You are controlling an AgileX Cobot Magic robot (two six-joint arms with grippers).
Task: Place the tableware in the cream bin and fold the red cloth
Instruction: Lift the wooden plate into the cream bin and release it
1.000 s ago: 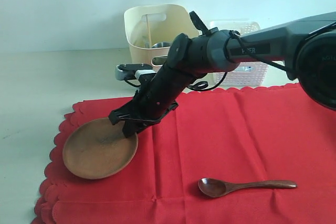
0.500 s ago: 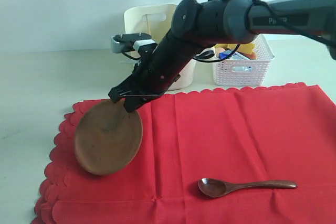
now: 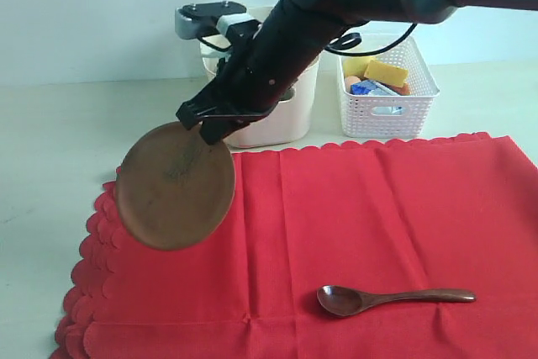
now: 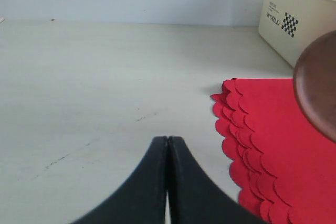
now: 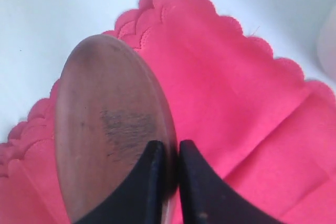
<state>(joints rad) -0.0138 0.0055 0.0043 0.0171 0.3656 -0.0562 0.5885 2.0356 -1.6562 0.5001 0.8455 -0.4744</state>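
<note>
Round brown plate (image 3: 175,187) w/ scuffed ctr above scalloped red cloth (image 3: 353,208)

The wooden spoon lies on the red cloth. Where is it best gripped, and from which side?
Probably at the middle of the handle of the dark wooden spoon, coming down from above with the jaws across it. The spoon lies flat on the red cloth, and the handle is slim and nearly straight, while the bowl end is wide and rounded.
</note>
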